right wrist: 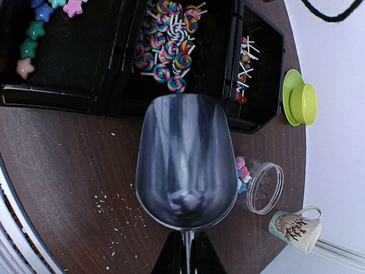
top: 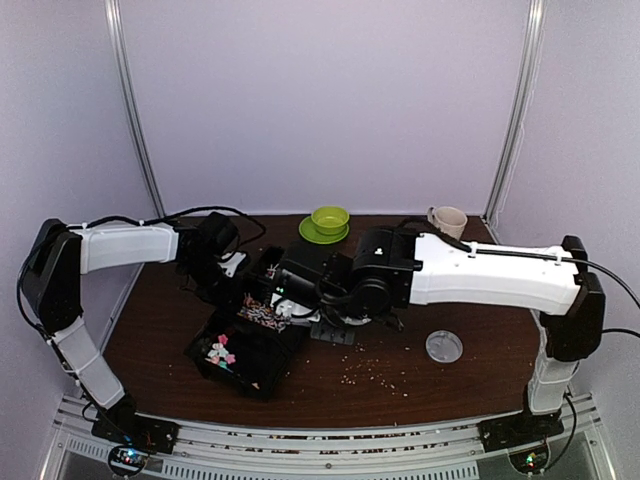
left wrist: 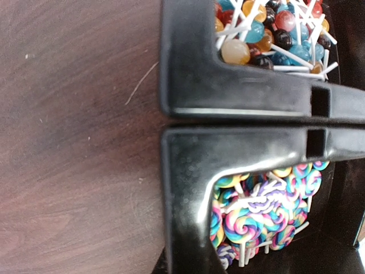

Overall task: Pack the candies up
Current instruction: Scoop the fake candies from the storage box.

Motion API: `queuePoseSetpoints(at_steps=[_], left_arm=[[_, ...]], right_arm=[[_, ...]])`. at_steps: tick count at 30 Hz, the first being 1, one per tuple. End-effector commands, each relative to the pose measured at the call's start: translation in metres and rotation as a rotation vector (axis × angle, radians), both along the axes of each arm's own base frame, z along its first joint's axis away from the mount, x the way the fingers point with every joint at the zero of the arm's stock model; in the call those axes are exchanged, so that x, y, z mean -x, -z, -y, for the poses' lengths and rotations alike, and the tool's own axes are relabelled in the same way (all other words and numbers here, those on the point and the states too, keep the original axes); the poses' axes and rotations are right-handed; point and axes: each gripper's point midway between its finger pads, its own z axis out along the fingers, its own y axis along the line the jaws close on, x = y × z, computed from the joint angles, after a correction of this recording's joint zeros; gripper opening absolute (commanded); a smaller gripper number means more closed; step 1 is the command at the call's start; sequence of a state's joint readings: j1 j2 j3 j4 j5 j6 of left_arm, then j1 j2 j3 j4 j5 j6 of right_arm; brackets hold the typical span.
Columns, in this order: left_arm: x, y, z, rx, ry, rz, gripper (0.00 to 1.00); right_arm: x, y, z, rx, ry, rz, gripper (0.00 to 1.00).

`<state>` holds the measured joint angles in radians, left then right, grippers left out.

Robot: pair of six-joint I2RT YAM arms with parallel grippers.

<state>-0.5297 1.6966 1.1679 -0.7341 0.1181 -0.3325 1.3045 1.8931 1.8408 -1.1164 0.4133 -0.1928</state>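
On a dark wooden table (top: pixel 480 310), the left gripper (top: pixel 222 255) sits at the middle bin in a row of three black bins (right wrist: pixel 108 68). Its pincer is pressed together; whether it pinches anything cannot be told. The leftmost bin holds the candies (right wrist: pixel 35 29), pastel star shapes in pink, blue and green. Swirl lollipops (right wrist: pixel 168 57) fill the middle bin and round lollipops (right wrist: pixel 246 68) the right one. The right gripper (right wrist: pixel 186 260) pinches the handle of a metal scoop (right wrist: pixel 185 154), whose lip is at the middle bin's near wall. Just right of the scoop a clear jar (right wrist: pixel 265 188) lies on its side with a few candies inside. Pale crumbs (right wrist: pixel 108 200) dot the table. Farther right are a green bowl (right wrist: pixel 305 103) and a mug (right wrist: pixel 293 228).
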Motion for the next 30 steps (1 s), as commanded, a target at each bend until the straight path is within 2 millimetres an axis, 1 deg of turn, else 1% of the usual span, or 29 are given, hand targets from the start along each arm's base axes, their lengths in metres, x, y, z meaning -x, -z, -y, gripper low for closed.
queuePoseSetpoints(at_steps=[1, 4, 8, 15, 18, 22, 23, 25, 30], left_arm=[[-0.022, -0.033, 0.017, 0.036, 0.027, 0.119, 0.0], [-0.025, -0.039, 0.015, 0.013, 0.03, 0.138, 0.0], [-0.03, -0.05, 0.019, -0.023, 0.051, 0.178, 0.0], [-0.028, -0.054, 0.027, -0.071, 0.119, 0.24, 0.0], [-0.026, -0.054, 0.033, -0.056, 0.135, 0.255, 0.0], [-0.024, -0.048, 0.035, -0.047, 0.137, 0.243, 0.0], [-0.024, -0.048, 0.036, -0.043, 0.14, 0.241, 0.0], [-0.024, -0.05, 0.039, -0.024, 0.147, 0.245, 0.0], [-0.023, -0.056, 0.044, 0.013, 0.159, 0.263, 0.0]], right_arm=[[-0.005, 0.01, -0.003, 0.092, 0.005, 0.041, 0.0], [-0.005, 0.023, -0.003, 0.161, 0.004, 0.044, 0.0], [-0.007, 0.027, -0.009, 0.186, 0.001, 0.061, 0.0], [-0.015, 0.042, -0.021, 0.225, 0.013, 0.087, 0.0], [-0.02, 0.032, -0.03, 0.183, 0.034, 0.108, 0.0], [-0.021, 0.015, -0.032, 0.115, 0.036, 0.132, 0.0], [-0.021, 0.014, -0.032, 0.114, 0.033, 0.137, 0.0], [-0.022, 0.017, -0.031, 0.13, 0.029, 0.142, 0.0], [-0.023, 0.037, -0.028, 0.205, 0.027, 0.134, 0.0]])
